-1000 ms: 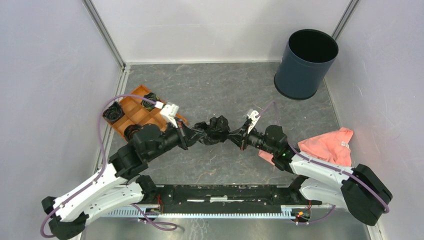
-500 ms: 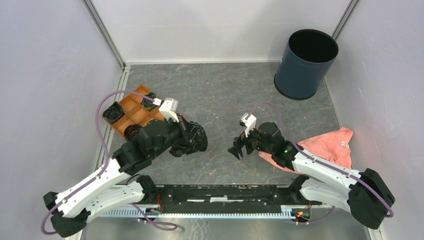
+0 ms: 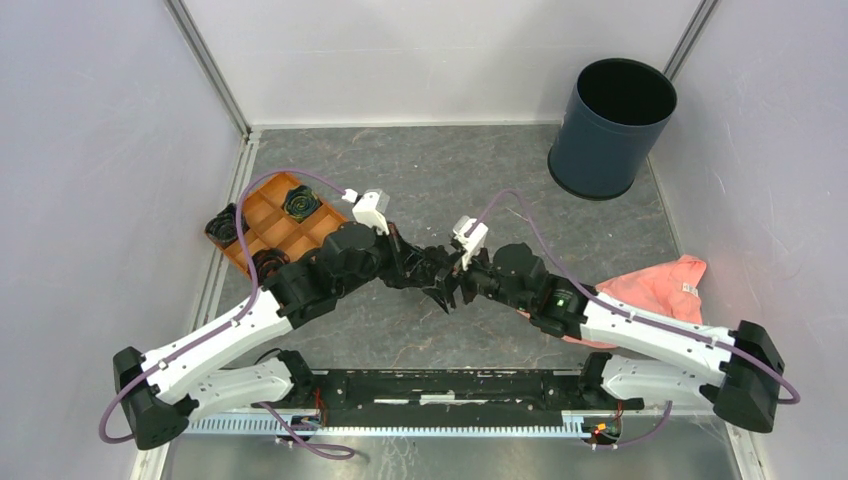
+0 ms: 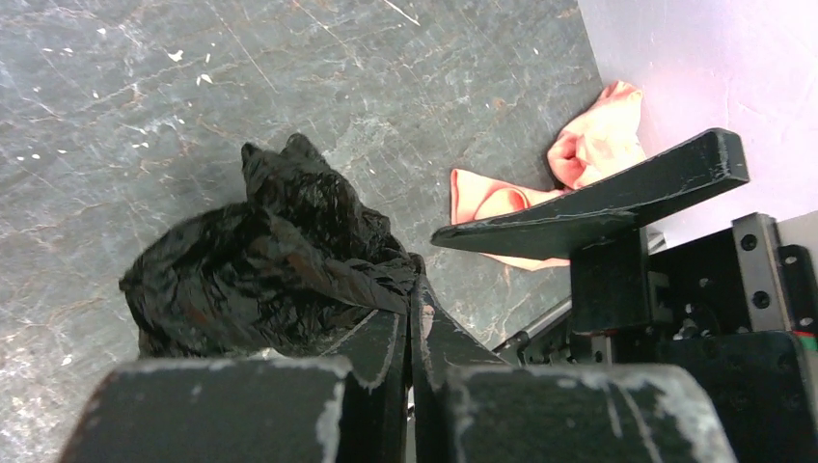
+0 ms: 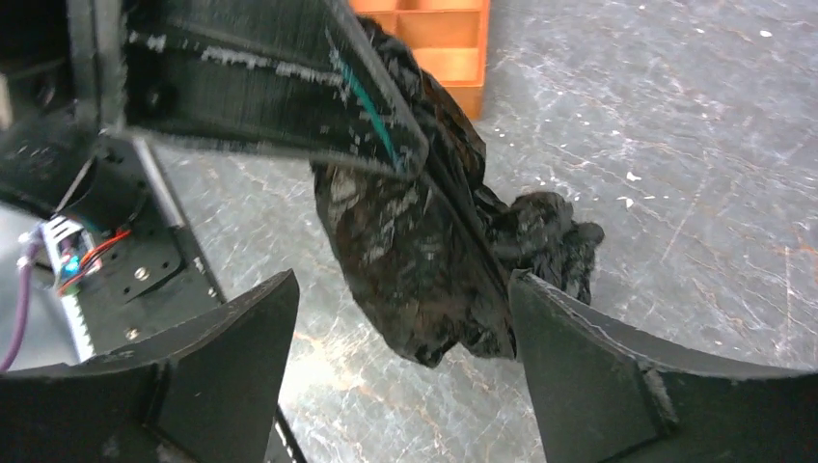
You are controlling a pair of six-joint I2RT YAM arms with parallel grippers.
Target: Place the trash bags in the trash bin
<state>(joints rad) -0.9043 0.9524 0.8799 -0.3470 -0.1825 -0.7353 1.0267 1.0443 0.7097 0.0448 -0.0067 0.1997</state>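
Observation:
My left gripper point(image 3: 428, 270) is shut on a crumpled black trash bag point(image 3: 441, 283) and holds it above the middle of the floor. In the left wrist view the left gripper point(image 4: 413, 289) pinches a fold of the trash bag point(image 4: 270, 270). My right gripper point(image 3: 455, 290) is open, one finger on each side of the wad. In the right wrist view the trash bag point(image 5: 415, 251) hangs between the open right gripper point(image 5: 403, 289) fingers, against the right finger. The navy trash bin point(image 3: 612, 128) stands upright at the far right corner. Smaller black trash bags point(image 3: 301, 203) sit in the tray.
An orange compartment tray point(image 3: 270, 222) lies at the left by the wall. A pink cloth point(image 3: 662, 290) lies on the floor at the right, partly under my right arm. White walls close in the grey floor on three sides.
The right gripper let go of the bag and opened. The left gripper pulled the bag away to the left, then brought it back. The open right gripper has moved in around it.

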